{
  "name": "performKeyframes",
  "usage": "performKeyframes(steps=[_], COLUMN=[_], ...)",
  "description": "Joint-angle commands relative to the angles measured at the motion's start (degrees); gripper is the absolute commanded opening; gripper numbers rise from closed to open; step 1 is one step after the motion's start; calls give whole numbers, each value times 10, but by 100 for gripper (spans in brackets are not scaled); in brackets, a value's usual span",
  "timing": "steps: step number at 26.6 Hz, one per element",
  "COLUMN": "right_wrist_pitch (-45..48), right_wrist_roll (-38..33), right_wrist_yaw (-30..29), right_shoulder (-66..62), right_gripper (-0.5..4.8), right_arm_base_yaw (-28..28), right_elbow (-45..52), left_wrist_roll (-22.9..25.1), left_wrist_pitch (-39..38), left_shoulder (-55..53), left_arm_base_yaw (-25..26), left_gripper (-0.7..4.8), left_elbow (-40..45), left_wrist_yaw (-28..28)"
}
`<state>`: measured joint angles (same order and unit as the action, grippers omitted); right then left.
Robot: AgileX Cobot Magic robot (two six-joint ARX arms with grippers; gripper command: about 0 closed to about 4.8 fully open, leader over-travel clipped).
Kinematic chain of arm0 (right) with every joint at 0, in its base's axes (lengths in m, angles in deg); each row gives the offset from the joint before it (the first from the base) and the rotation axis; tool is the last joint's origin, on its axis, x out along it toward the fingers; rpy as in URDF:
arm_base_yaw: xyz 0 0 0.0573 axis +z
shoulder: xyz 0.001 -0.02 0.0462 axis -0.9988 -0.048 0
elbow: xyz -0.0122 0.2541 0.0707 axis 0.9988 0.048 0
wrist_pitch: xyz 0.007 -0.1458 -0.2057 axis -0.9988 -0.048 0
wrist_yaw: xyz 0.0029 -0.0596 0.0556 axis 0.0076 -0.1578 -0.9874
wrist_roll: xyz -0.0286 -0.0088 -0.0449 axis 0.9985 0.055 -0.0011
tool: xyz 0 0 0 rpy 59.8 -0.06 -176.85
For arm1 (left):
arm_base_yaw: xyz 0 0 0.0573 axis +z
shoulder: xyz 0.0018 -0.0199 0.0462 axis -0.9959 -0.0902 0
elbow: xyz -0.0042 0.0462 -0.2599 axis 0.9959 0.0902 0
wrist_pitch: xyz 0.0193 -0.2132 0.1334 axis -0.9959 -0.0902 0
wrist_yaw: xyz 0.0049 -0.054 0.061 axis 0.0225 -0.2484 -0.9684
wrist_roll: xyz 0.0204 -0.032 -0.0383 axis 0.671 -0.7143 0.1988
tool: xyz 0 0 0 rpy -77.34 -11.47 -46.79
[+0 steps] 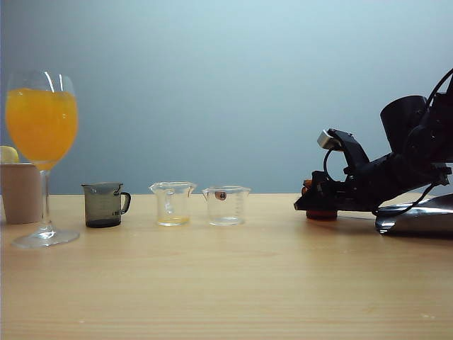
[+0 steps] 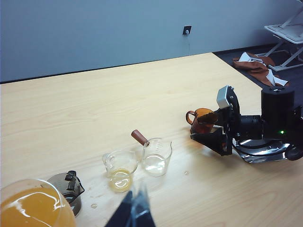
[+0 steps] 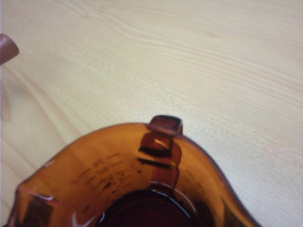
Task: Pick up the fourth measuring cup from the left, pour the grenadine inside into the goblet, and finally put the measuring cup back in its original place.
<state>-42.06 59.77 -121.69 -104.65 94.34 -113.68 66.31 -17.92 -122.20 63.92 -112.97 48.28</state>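
1. Broad bare stretch of pale wooden worktop (image 1: 233,283) in front of the row of vessels; more bare wood behind it toward the grey wall.
2. Far left in the exterior view: the goblet (image 1: 42,152), upright, bowl full of orange liquid, just beside a beige cup (image 1: 20,193).
3. Rightward from the goblet, each apart from the next: smoky grey cup (image 1: 105,205), clear cup (image 1: 173,203) with a little yellow liquid, second clear cup (image 1: 226,205).
4. Well apart to the right: the fourth measuring cup (image 2: 203,120), amber, standing on the worktop with the grenadine (image 3: 147,210) dark in its bottom.
5. Right gripper (image 1: 318,202) low at the worktop, jaws spread to their widest on either side of the amber cup; contact with the cup cannot be told.
6. Left gripper (image 2: 135,213) poised above the near end of the row; only dark tips visible, fully shut on nothing.
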Motion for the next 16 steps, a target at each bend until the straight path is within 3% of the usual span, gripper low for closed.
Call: performKeyframes(steps=[1,12,14,16], right_wrist_pitch=[17,25,25,25], right_wrist_roll=[-3,-16,-16,-16], right_wrist_yaw=[1,0,0,0], right_shoulder=[2,2,2,2], right_gripper=[479,479,454,361], right_arm_base_yaw=[1,2,2,2], right_elbow=[-2,-2,-2,-2], left_wrist_roll=[0,0,0,0], left_wrist_pitch=[12,12,12,12], left_shoulder=[1,1,1,1], left_arm_base_yaw=[1,1,1,1], left_gripper=[-5,-5,-5,-5], left_elbow=[-2,-2,-2,-2], left_wrist_yaw=[1,1,1,1])
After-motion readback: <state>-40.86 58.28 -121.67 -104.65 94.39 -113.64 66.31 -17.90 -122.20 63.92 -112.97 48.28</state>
